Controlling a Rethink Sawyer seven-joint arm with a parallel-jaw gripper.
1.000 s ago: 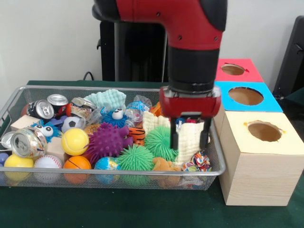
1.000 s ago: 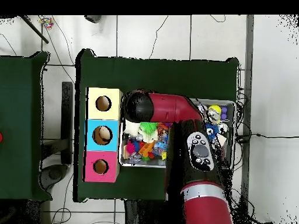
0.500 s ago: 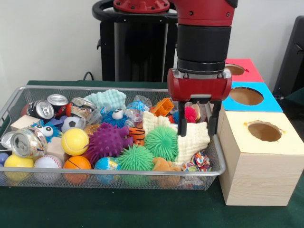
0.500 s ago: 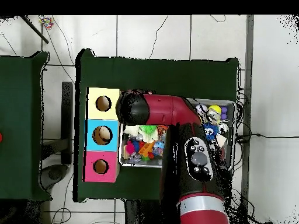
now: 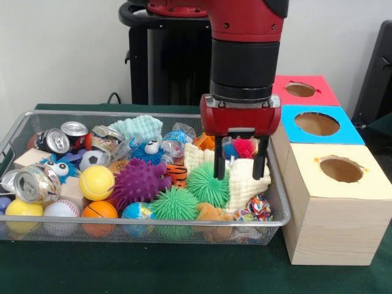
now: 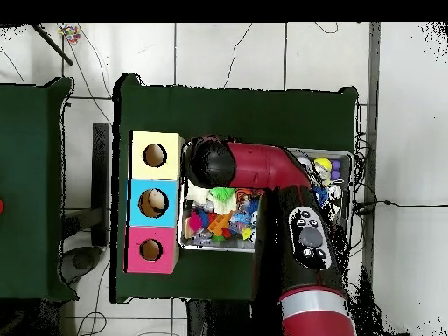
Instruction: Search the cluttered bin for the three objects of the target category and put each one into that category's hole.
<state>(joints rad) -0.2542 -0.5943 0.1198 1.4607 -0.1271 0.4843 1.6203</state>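
The gripper (image 5: pixel 240 162) hangs over the left end of the wire bin (image 5: pixel 18 131), jaws spread wide and empty, tips just above the cream cloth (image 5: pixel 248 184). That cloth lies crumpled against the bin's left wall, its long side running front to back. To the gripper's right sit the green spiky ball (image 5: pixel 207 184) and purple spiky ball (image 5: pixel 139 182), packed close. Clutter fills the bin edge to edge, so open room is only above it. Right beside the bin stands the yellow-topped box (image 5: pixel 334 208), hole up, with the blue box (image 5: pixel 343 128) and red box (image 5: pixel 318 92) in line behind it. From overhead, the arm (image 6: pixel 262 171) covers the bin's middle.
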